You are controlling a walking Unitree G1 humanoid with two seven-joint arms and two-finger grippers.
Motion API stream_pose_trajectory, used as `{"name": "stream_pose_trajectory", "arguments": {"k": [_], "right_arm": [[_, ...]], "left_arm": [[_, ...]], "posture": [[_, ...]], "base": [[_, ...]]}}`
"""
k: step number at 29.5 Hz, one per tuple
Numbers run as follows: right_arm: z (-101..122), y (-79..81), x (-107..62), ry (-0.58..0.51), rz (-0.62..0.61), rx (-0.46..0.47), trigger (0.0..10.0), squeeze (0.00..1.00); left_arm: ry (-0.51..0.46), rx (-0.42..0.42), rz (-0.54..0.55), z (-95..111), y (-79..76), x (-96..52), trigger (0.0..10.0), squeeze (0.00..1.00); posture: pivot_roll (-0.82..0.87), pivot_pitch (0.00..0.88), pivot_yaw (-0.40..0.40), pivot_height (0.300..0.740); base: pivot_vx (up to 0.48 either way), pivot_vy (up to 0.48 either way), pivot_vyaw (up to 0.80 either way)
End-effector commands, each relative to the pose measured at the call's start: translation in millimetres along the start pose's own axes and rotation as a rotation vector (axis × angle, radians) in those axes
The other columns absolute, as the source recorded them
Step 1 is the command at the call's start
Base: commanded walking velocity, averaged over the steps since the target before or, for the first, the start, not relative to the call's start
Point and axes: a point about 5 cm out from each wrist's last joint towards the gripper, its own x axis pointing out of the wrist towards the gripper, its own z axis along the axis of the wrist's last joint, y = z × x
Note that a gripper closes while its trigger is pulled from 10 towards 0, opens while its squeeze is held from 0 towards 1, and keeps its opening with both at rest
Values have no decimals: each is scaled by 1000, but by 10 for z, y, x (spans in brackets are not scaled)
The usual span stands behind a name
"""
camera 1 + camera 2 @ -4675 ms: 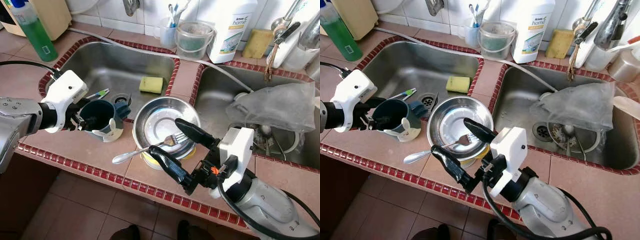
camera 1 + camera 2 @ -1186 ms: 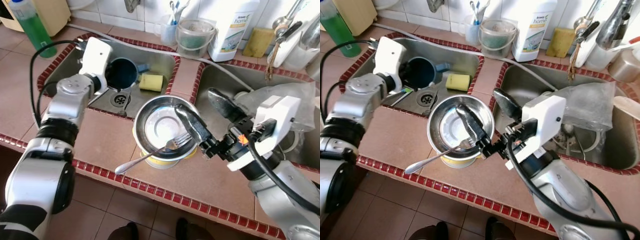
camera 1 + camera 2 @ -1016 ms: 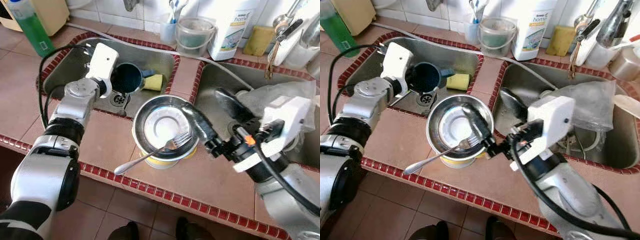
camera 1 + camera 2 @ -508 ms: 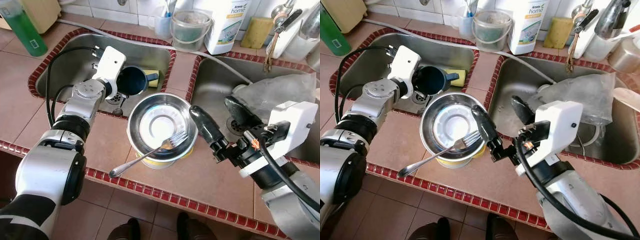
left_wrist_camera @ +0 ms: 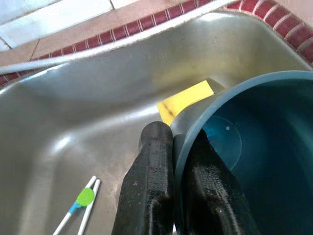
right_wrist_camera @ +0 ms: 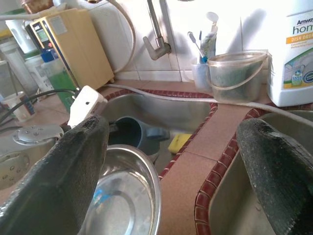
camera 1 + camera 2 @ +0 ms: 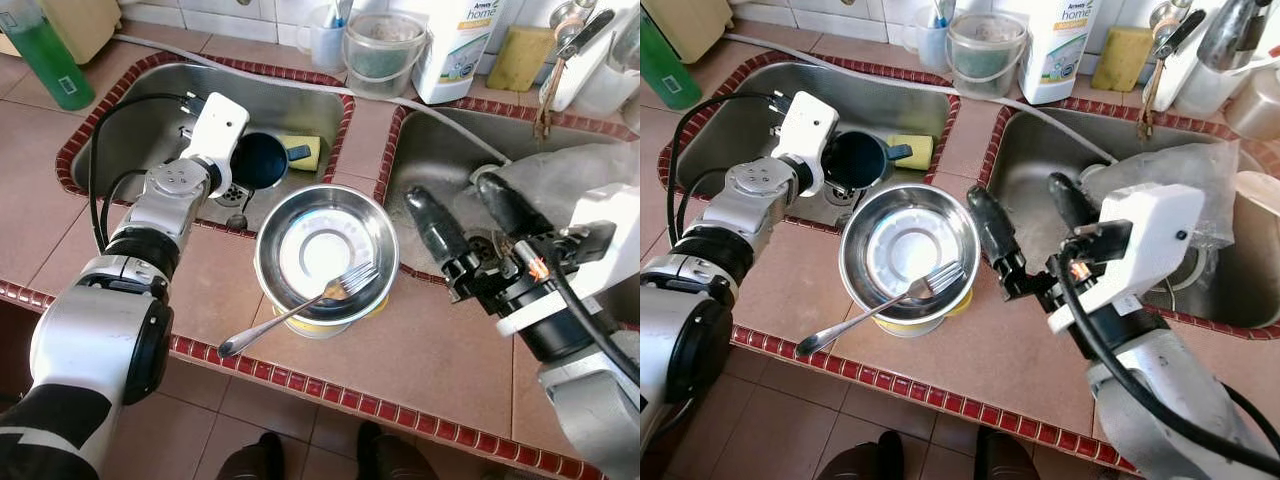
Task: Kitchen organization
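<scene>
- Steel bowl (image 7: 325, 250) with fork (image 7: 300, 310) on tiled desk (image 7: 430, 350), between the sinks.
- Right gripper (image 7: 470, 215) beside bowl, jaws wide, empty.
- Left gripper (image 5: 176, 147) jaws clamped on teal mug (image 7: 262, 160) rim, over left sink (image 7: 130, 110), near yellow sponge (image 7: 308, 152).

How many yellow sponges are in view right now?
2. One sponge lies in the left sink basin behind the blue mug; the other sponge stands on the back ledge. Others may be hidden.

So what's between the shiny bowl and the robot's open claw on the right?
Just bare pink counter tile, seen from the head views. The right gripper hangs beside the steel bowl, apart from it.
</scene>
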Motion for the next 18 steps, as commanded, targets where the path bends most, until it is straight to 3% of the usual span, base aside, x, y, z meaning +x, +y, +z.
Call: {"name": "stream_pose_trajectory", "arguments": {"k": [1,17,18], "right_arm": [[62,51,-38,-36,14,-12,10000,0],[108,68,-17,-59,8,-1,10000,0],[112,67,-15,-62,8,-3,10000,0]], "left_arm": [[-17,8,10,74,12,14,10000,0],[-27,-25,45,138,24,31,10000,0],[-35,-32,45,160,32,32,10000,1000]], "posture": [[-273,301,64,740],[-272,315,70,740],[-273,314,71,740]], "base": [[0,0,0],[0,0,0],[0,0,0]]}}
